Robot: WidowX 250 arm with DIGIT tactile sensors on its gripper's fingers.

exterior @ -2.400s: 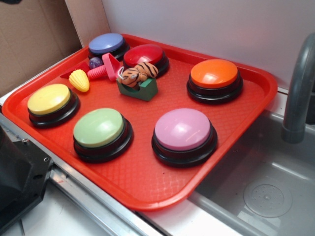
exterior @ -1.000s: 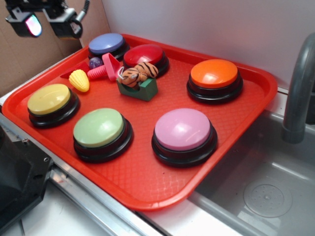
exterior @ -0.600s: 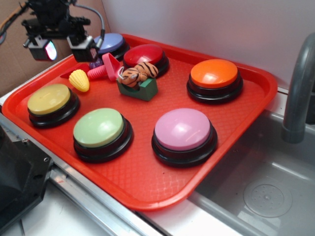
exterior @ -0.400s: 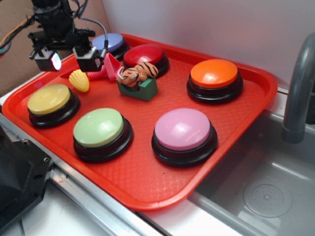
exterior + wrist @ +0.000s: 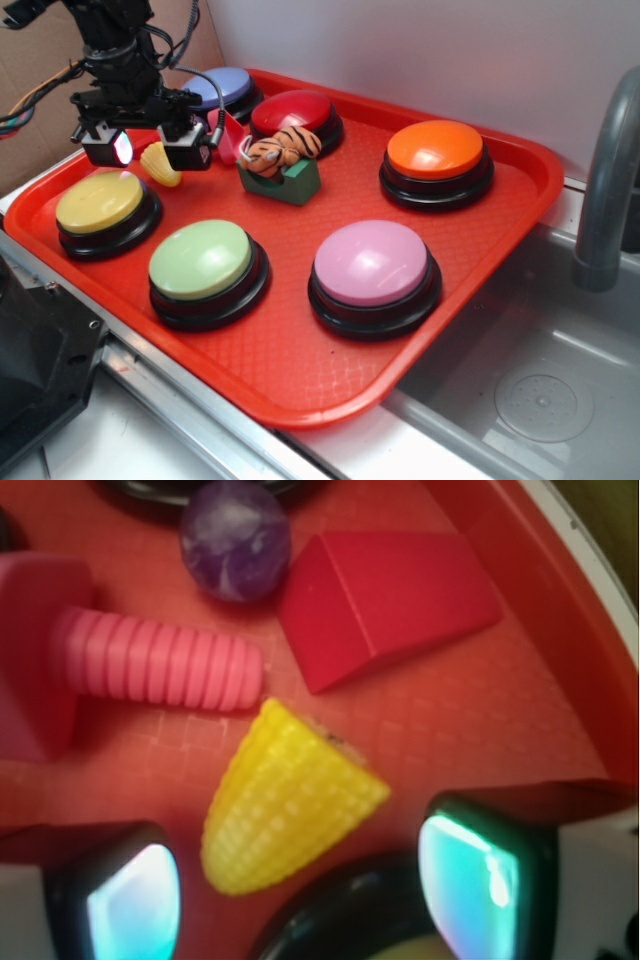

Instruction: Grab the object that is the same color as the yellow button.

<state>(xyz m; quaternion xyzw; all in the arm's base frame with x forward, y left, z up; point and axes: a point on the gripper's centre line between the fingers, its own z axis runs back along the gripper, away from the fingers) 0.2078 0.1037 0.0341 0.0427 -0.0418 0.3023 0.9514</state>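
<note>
The red tray (image 5: 470,250) fills most of what I see, resting by a grey sink (image 5: 540,390). On it sit the dome buttons: pink (image 5: 372,265), light green (image 5: 202,260), orange (image 5: 436,150), red (image 5: 292,112), blue (image 5: 222,88), and the yellow button (image 5: 99,201) near the tray's left edge. Toward the back lies a striped tiger toy (image 5: 280,150) on a green block (image 5: 290,184). My gripper (image 5: 146,148) hangs low above the tray's back left area, fingers spread apart with nothing between them. From my wrist I see the two fingertips (image 5: 130,895) at the bottom corners, and the object (image 5: 283,798), a yellow ribbed corn toy, lies flat on the tray between them, just behind the yellow button. Beyond it lie a pink ribbed bolt (image 5: 150,662) nearly touching its broad end, a red wedge (image 5: 385,600) and a small purple ball (image 5: 236,538).
</note>
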